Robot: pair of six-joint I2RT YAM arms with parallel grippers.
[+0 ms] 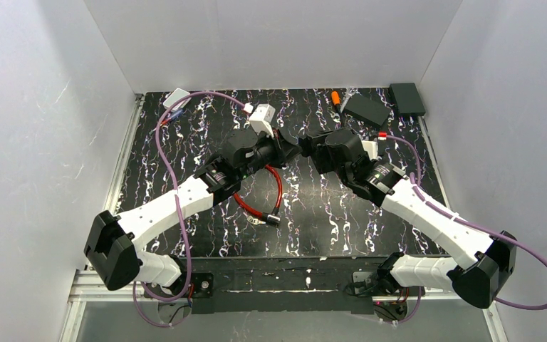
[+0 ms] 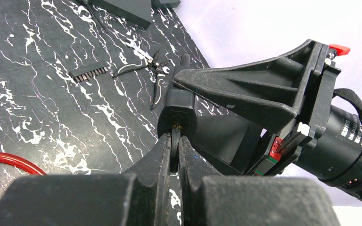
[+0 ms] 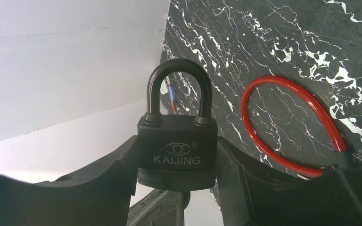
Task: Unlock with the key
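Note:
A black KAIJING padlock [image 3: 176, 150] is held between my right gripper's [image 3: 176, 157] fingers, its shackle [image 3: 179, 82] seated in the body on both legs. In the left wrist view the padlock body [image 2: 176, 110] stands just beyond my left gripper [image 2: 175, 141], which is shut on the thin dark head of the key [image 2: 175, 149]; the key's blade goes into the underside of the lock. In the top view both grippers meet above the table's middle, the left [image 1: 283, 147] and the right [image 1: 302, 144].
A red cable loop [image 1: 256, 199] lies on the marbled mat under the left arm. Pliers [image 2: 146, 70] and a bit strip [image 2: 88, 74] lie farther back. Two black boxes [image 1: 367, 109] [image 1: 407, 98] and an orange item [image 1: 335, 97] sit at the back right, a white box [image 1: 176, 97] at the back left.

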